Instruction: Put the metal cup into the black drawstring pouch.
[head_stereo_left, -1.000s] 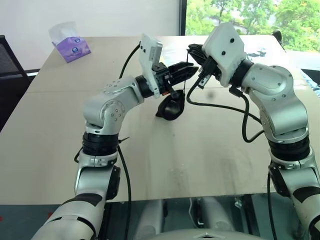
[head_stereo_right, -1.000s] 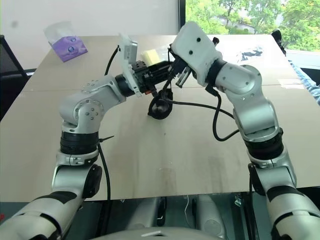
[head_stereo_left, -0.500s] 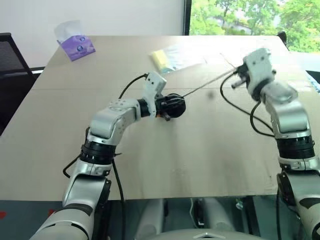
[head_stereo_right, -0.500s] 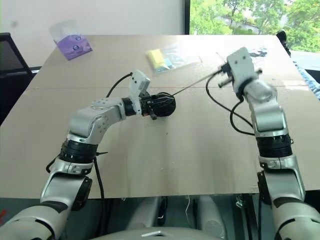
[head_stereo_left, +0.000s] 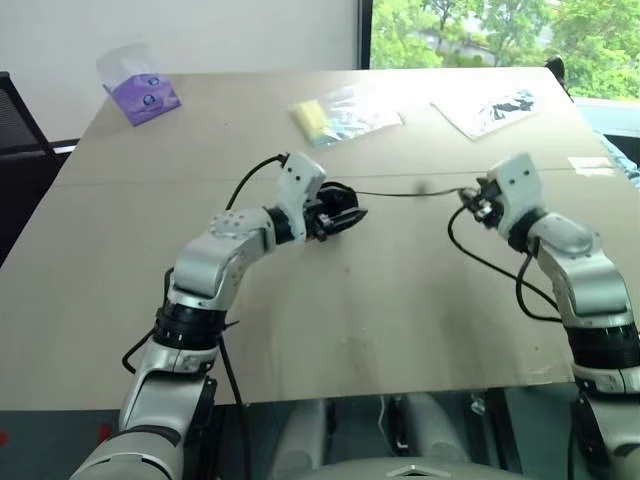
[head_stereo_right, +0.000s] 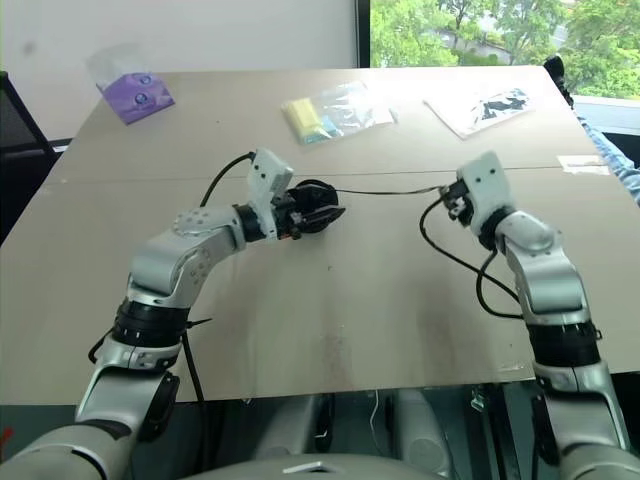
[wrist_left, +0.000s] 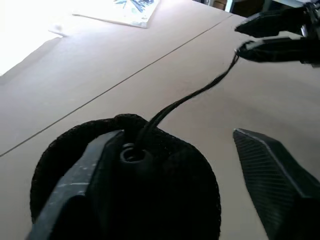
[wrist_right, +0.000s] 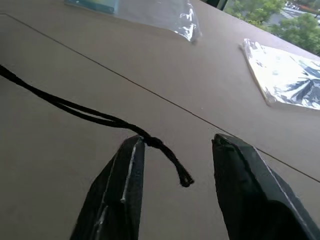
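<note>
Both arms have dropped from mid-air to just over the worktop (head_stereo_left: 420, 300), and the two hands have pulled well apart, the right one swinging out to its own side. The black drawstring pouch (head_stereo_left: 335, 210), which hung between them a second ago, now sits on the worktop near the middle, bunched shut at its mouth.

The left hand (wrist_left: 175, 165) is released: its two black fingers (wrist_left: 80, 185) stand spread on either side of the pouch, one against the fabric, the other clear of it. The cord lock at the pouch's mouth sits right between them in the left wrist view.

From that mouth the thin black cord (head_stereo_left: 410, 194) runs across the worktop to the right hand (wrist_right: 172, 175). That hand is released too, fingers parted, and the knotted end of the cord lies just by one finger (wrist_right: 120, 195), loose between the two rather than pinched.

The metal cup cannot be made out; the pouch looks rounded and full, but what is inside is hidden.

Farther back on the worktop lie a purple tissue pack (head_stereo_left: 144, 95) at the far left corner, a clear plastic bag with something yellow in it (head_stereo_left: 340, 112), and a printed packet (head_stereo_left: 490, 108) off to the right.
</note>
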